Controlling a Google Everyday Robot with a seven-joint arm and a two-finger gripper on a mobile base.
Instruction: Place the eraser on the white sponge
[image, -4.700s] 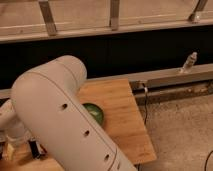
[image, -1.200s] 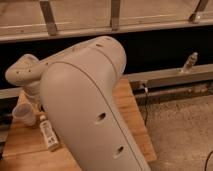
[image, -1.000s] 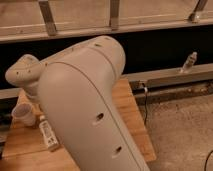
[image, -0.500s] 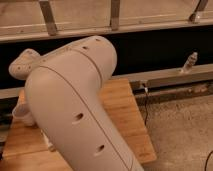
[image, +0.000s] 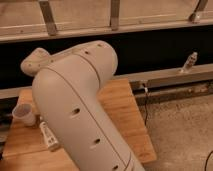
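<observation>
Arm (image: 80, 115) is blocking most of the table (image: 122, 107); gripper is out of sight, state impossible to tell. Eraser (image: 48, 136) and sponge hidden.

One camera sits high, very near the big white arm (image: 80, 110), looking down toward 12 o'clock over the wooden table (image: 122, 112); the gripper is hidden.

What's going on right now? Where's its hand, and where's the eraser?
Gripper: out of sight behind the arm. Eraser and sponge: not visible. Arm blocks most of the table; only a cup and bottle show.
</observation>
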